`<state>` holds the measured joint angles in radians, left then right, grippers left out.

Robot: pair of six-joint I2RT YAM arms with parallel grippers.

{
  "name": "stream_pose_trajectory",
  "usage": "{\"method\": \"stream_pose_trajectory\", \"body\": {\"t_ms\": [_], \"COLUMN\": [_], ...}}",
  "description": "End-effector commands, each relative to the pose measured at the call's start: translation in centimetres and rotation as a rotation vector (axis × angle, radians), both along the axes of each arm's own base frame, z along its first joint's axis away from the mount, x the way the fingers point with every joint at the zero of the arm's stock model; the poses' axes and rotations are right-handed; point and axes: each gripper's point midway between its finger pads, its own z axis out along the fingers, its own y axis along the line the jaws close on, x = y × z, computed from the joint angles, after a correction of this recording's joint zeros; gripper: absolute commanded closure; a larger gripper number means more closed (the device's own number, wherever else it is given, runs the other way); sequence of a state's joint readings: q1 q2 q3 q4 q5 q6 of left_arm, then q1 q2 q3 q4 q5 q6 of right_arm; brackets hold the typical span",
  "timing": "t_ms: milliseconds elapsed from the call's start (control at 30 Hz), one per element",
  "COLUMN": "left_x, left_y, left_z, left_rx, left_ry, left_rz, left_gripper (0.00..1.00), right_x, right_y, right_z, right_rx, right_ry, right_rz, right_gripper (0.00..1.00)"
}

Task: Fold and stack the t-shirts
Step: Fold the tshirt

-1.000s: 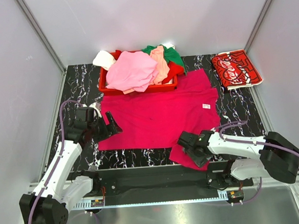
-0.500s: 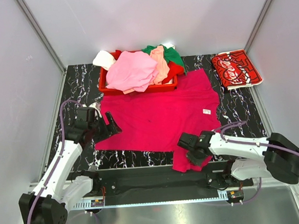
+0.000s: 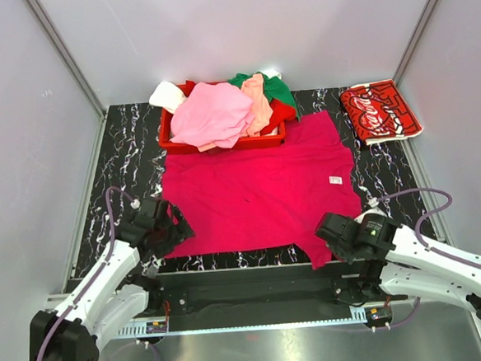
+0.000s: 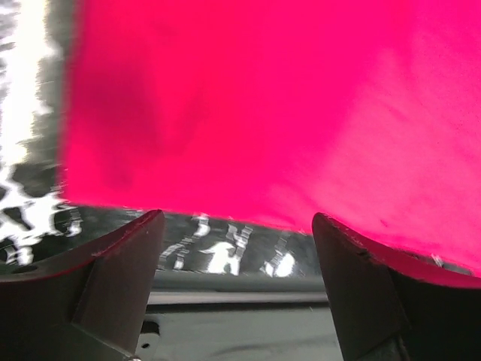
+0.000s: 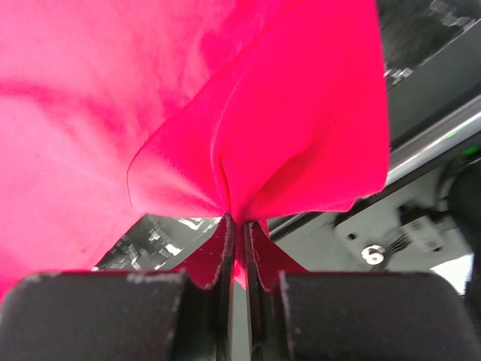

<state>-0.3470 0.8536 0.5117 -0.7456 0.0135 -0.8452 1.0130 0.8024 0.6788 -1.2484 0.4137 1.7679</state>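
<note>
- The right gripper (image 5: 237, 244) has closed since a second ago. Its jaws are now pressed together on a fold of the magenta tee (image 3: 258, 192) at its near right corner.
- That arm has swung right and back toward its base, dragging the corner with it, and the tee's near hem now lies straighter.
- The left gripper (image 4: 234, 226), jaws spread and holding nothing, has come down from above the tee's left edge to the near left corner.
- The tee lies flat on the table (image 3: 127, 147), just in front of the basket (image 3: 170, 141).
- The Coca-Cola tee (image 3: 378, 111) is unmoved at far right.
- The left wrist view is blurred, so I cannot tell whether its fingers touch cloth.
- The right arm is cut off at the frame edge.
</note>
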Motion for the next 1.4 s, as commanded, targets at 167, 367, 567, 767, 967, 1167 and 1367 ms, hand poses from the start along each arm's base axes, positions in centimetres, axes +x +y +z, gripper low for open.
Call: {"method": "stream_pose_trajectory", "body": {"t_ms": [167, 367, 567, 767, 967, 1167, 1367], "left_x": [-0.2, -3.2, -4.9, -3.3, -1.3, -1.3, -0.5], "left_y": [2.3, 1.0, 0.9, 1.2, 1.1, 0.3, 0.1], "left_z": [-1.4, -3.1, -3.9, -4.0, -3.9, -1.0, 4.1], "left_rx": [0.116, 0.066, 0.069, 0.141, 0.196, 0.121, 0.109], "left_ry": [0.005, 0.072, 0.083, 0.066, 0.018, -0.031, -0.101], "left_rz": [0.202, 0.179, 0.167, 0.155, 0.107, 0.092, 0.049], "left_gripper": [0.11, 0.13, 0.15, 0.31, 0.85, 1.00, 1.00], "right_x": [1.3, 1.2, 1.4, 1.3, 1.0, 0.6, 2.1], "right_y": [-3.5, -3.1, -2.5, -2.7, -2.7, -2.3, -2.2], "right_z": [3.2, 2.7, 2.2, 2.4, 2.3, 2.0, 5.3], "right_rx": [-0.197, -0.153, -0.169, -0.160, -0.134, -0.157, -0.226], "right_ry": [-0.098, -0.110, -0.095, -0.103, -0.105, -0.061, -0.120], "right_rz": [0.031, 0.059, 0.079, 0.082, 0.084, 0.122, 0.178], "right_gripper": [1.00, 1.00, 1.00, 1.00, 1.00, 1.00, 1.00]}}
